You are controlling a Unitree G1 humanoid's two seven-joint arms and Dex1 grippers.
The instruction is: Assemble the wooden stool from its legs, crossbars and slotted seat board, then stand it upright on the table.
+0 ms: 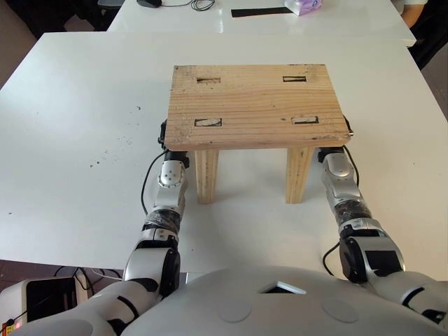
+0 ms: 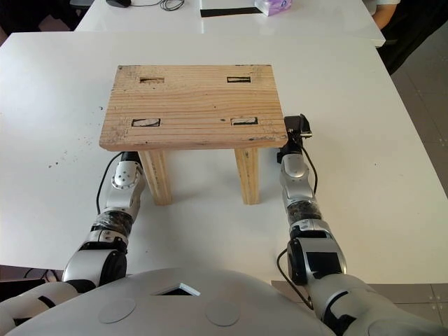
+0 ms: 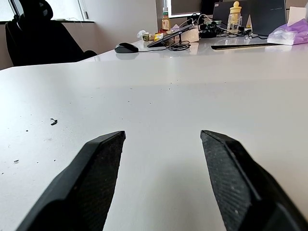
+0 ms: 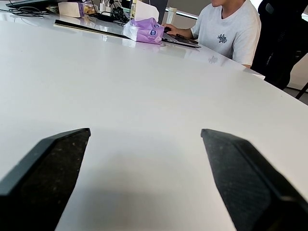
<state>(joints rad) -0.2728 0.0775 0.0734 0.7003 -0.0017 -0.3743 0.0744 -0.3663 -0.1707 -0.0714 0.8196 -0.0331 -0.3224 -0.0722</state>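
- The wooden stool stands upright on the white table. It is about midway between the table's left and right edges, with its two front legs nearer the near edge than the far one.
- Its slotted seat board lies flat on top, and a leg end shows in each of the four slots.
- The left arm lies along the table toward the seat's left edge, its wrist just beside the front left leg. Its tip goes under the seat's overhang.
- In the left wrist view the left gripper is spread wide and holds nothing. Both dark fingers sit low over bare table, well apart from each other. Whether they rest on the surface cannot be told.
- The right arm lies along the table on the other side, just outside the front right leg, and ends beside the seat's right edge.
- In the right wrist view the right gripper is also released. Its fingers are spread far apart over the table top, with only white surface between them.
- Neither gripper's fingers can be seen touching the stool.
- A few dark specks lie on the table toward its left edge.
- On a second table beyond the far edge there are a mouse and a purple tissue pack.
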